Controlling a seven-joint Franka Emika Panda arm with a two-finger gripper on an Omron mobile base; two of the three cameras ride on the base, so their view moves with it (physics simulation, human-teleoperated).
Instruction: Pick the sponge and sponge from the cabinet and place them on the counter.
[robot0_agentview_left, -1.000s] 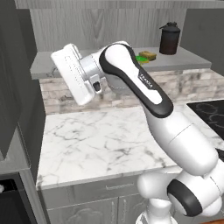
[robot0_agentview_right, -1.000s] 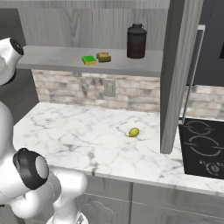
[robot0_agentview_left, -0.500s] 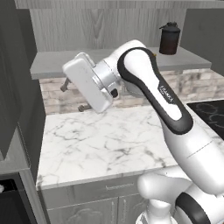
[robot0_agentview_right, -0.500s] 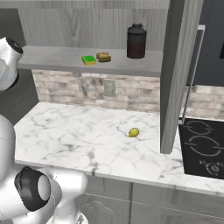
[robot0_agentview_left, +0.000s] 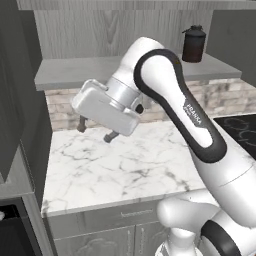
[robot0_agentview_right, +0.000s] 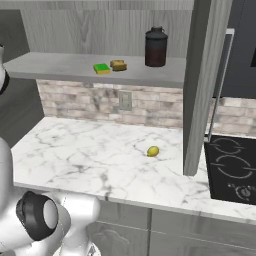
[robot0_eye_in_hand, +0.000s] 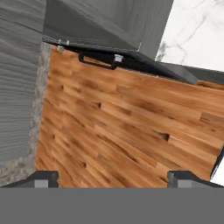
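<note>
Both sponges (robot0_agentview_right: 111, 67) sit touching on the cabinet shelf (robot0_agentview_right: 60, 65) — likely light, soft; pinch each across its short sides. Hand (robot0_agentview_left: 95, 131) wide, empty.

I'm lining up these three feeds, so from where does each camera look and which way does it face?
Left base view: behind-left of the arm, facing the counter; arm and gripper show.
Right base view: behind-right, facing the cabinet shelf with green sponge and brown sponge; white arm parts at left.
Hand view: looks along the open fingertips at wooden floor.
Both base views share counter and canister.
</note>
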